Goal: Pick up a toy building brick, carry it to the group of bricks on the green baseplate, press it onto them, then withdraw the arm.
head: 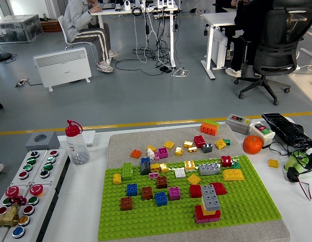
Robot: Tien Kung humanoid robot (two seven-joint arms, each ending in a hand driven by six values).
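Seeing the grey brick [210, 196] capping the stack [206, 213] on the green baseplate [247, 201], probably pressed home. Not spotting either hand, so can't tell.

No legible text, labels, brands or numbers in the head view. Button panel [24, 186] at left: coloured buttons only, any markings too small to read. Switch boxes [249, 126] at far right: no readable print. Bottle [76, 143]: no label visible
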